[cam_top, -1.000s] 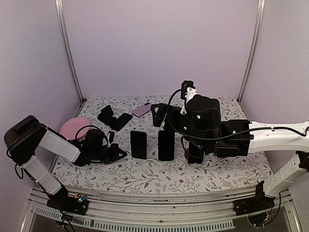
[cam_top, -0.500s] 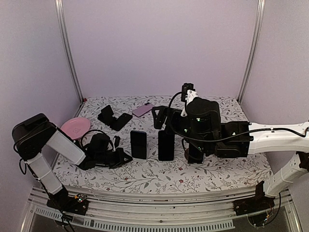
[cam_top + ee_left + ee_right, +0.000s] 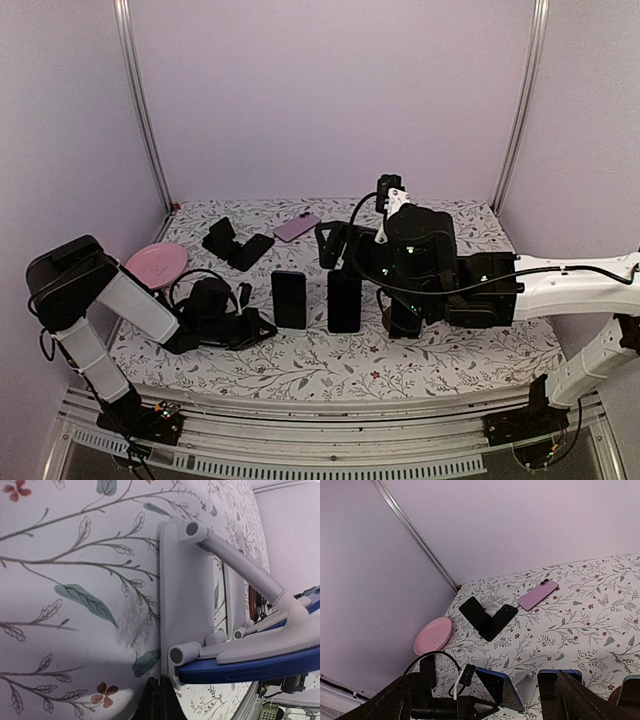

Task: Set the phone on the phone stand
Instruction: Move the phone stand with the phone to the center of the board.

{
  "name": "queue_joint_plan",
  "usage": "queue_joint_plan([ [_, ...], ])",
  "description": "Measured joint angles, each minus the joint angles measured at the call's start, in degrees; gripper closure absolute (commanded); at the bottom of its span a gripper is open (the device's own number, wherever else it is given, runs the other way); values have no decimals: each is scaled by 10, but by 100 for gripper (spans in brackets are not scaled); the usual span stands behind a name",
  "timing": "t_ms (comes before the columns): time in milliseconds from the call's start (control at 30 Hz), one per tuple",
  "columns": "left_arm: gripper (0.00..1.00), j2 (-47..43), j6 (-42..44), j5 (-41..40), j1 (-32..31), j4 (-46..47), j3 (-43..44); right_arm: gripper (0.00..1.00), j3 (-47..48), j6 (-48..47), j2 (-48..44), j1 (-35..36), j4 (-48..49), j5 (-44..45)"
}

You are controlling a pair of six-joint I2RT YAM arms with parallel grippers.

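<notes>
A blue-edged phone (image 3: 290,298) leans on a white phone stand left of centre. In the left wrist view the stand's base (image 3: 185,595) lies flat on the cloth, with the phone's blue edge (image 3: 260,671) resting in its hooks. My left gripper (image 3: 262,328) is low on the table, shut and empty, its tip (image 3: 161,696) touching the stand's near corner. My right gripper (image 3: 335,245) hovers open above the middle. Its view looks down on the same phone (image 3: 504,687) and the left gripper (image 3: 480,709).
A second dark phone (image 3: 343,300) stands on another stand right of the first. At the back lie a pink phone (image 3: 296,227), a black folded stand (image 3: 220,238) and a black phone (image 3: 255,249). A pink plate (image 3: 155,265) sits at the left.
My left arm has slid right along the table, bringing its shut tip up to the stand with the blue phone. The right arm has barely moved.
</notes>
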Motion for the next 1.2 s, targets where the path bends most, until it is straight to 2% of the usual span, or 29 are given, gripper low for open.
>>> queue_joint_plan([
  [733,100,-12,2,-19,-24,-18,0,0,-2,7,-2,0,0,0],
  [933,100,-108,21,-67,-22,-92,-2,0,-11,9,-7,0,-2,1],
  [1200,100,-229,64,-123,11,-201,3,1,-17,8,-21,0,-2,1],
])
